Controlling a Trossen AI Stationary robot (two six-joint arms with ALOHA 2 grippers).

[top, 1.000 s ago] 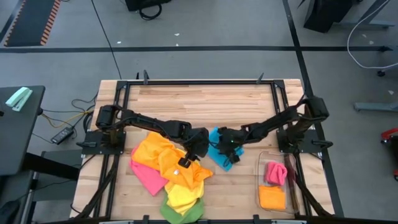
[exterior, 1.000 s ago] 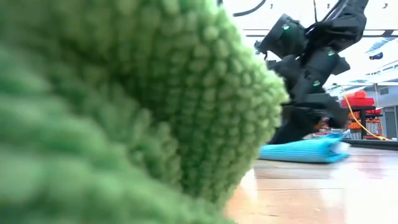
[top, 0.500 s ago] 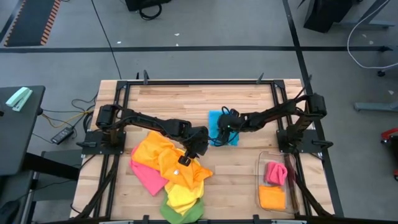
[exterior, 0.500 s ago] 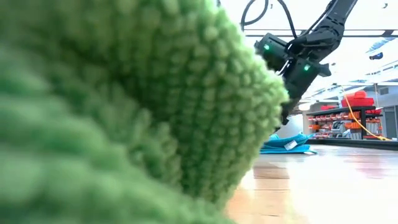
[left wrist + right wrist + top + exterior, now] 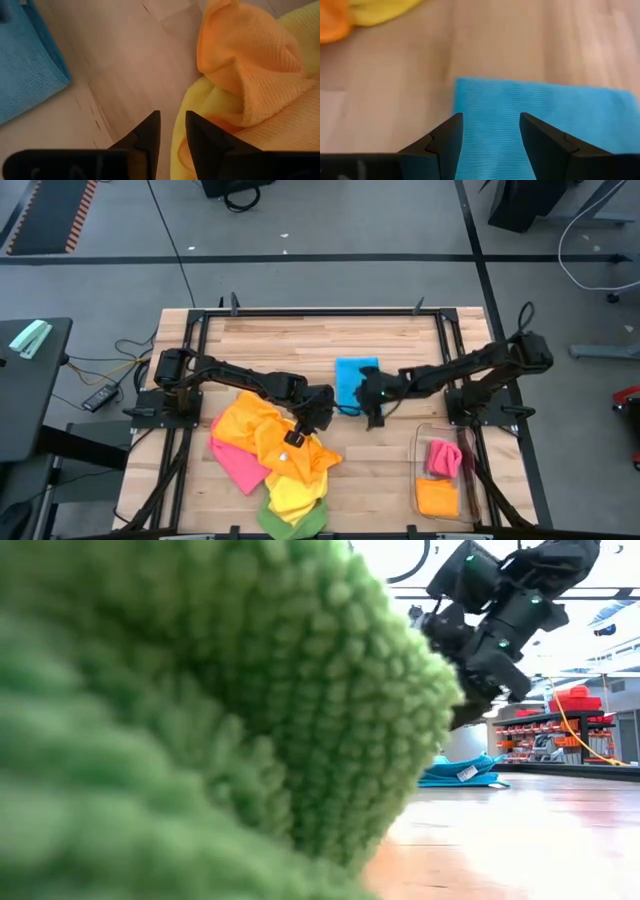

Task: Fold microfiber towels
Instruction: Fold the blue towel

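Blue towel point(image 5: 356, 383) flat, just left of right gripper point(image 5: 374, 401), half open, empty. Left gripper point(image 5: 313, 420) nearly closed, empty, by the pile point(image 5: 272, 450).

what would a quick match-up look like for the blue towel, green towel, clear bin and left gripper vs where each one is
Things:
1 blue towel
2 green towel
3 clear plastic bin
4 left gripper

Places:
A at the pile's near edge
B holds pink and orange towels
C lies flat mid-table
D over the pile's upper right edge

Pairs: 1-C, 2-A, 3-B, 4-D
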